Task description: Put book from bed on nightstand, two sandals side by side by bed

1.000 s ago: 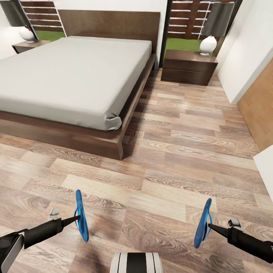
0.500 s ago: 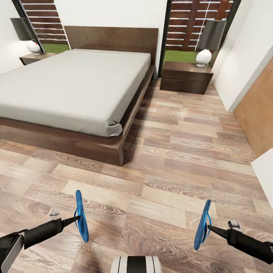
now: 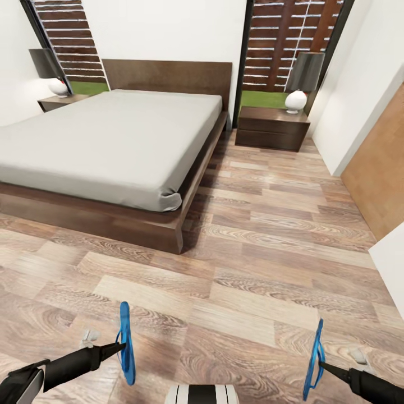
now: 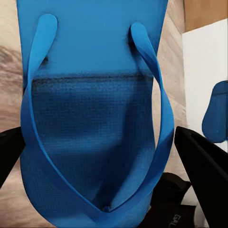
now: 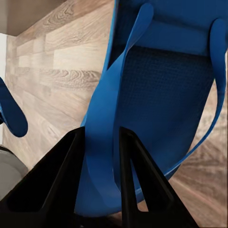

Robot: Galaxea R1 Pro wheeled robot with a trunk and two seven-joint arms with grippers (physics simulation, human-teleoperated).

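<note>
At the near edge of the head view, the left gripper [image 3: 116, 349] held one sandal [image 3: 125, 343] on edge above the floor [image 3: 264, 269], its fingers closed on the strap. The right gripper [image 3: 326, 367] held the other sandal [image 3: 314, 360] the same way, also upright and clear of the floor. The two sandals were well apart, one at each side of the robot's trunk.

Left wrist view: the sandal [image 4: 95, 118] showed its strap side between the dark fingers [image 4: 202, 161], which stood on either side of its straps; the second sandal [image 4: 216, 114] showed at the frame edge. Right wrist view: both fingers [image 5: 135, 175] were clamped on one strap of the sandal [image 5: 161, 95], with a narrow gap between them taken up by the strap.

Ahead, the bed [image 3: 106, 140] stood with its mattress cover bare on the visible part. A nightstand [image 3: 272, 128] carrying a lamp [image 3: 300, 84] stood just beside the bed's right side; a second nightstand [image 3: 59, 101] with a lamp [image 3: 53, 72] stood at the far left side. No book could be made out.
</note>
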